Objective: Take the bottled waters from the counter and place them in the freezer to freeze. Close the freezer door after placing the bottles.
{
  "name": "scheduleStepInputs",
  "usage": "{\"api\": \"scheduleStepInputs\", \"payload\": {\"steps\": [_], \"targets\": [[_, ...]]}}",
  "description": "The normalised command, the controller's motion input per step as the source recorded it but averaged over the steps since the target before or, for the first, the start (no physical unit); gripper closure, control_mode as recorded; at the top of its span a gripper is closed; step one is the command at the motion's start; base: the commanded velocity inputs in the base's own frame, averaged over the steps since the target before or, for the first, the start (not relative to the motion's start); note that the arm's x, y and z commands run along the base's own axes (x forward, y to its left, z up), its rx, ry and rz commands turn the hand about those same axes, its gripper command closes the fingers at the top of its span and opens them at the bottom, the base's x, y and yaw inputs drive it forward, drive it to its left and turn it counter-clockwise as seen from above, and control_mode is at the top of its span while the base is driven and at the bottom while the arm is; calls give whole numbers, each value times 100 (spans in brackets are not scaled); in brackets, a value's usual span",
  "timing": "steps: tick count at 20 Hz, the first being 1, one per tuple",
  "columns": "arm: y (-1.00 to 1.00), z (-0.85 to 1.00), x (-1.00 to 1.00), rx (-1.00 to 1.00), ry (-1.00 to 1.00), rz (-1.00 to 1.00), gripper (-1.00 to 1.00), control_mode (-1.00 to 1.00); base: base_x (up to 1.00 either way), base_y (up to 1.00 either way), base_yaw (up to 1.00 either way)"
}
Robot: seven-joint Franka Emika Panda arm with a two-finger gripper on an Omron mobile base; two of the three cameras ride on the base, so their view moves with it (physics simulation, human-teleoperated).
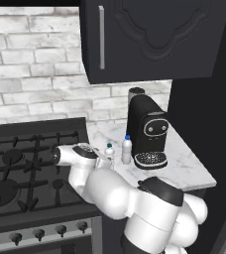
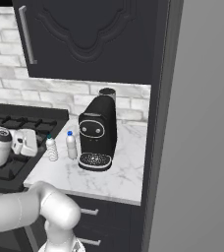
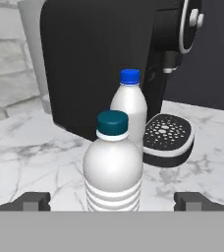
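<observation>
As we line up on the teal-capped bottle (image 3: 113, 167), it stands upright dead ahead of our claw (image 3: 112, 199), centred between wide-spread fingertips (image 3: 35, 201), not yet touched; the blue-capped bottle (image 3: 128, 106) stands just behind it, before the coffee machine (image 3: 104, 59), both on the marble worktop (image 3: 30, 157) beside the stove (image 1: 21, 163)

White brick wall (image 1: 30, 74), dark cabinet (image 1: 154, 39)

Kitchen, gas stove (image 1: 26, 163), coffee mach. (image 1: 147, 131), counter (image 1: 189, 166)
</observation>
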Motion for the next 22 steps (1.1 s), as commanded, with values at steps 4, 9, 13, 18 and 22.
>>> {"api": "scheduleStepInputs", "payload": {"steps": [4, 9, 13, 18, 22], "targets": [[-11, -2, 0, -8, 13, -9, -100, -100, 0, 0, 0], [-7, -8, 0, -6, 5, -10, -100, -100, 0, 0, 0], [-11, -12, 0, -5, 1, -9, -100, -100, 0, 0, 0], [-10, -9, 0, -4, 0, -7, -100, -100, 0, 0, 0], [-1, -1, 4, -1, 0, -3, -100, -100, 0, 0, 0]]}}
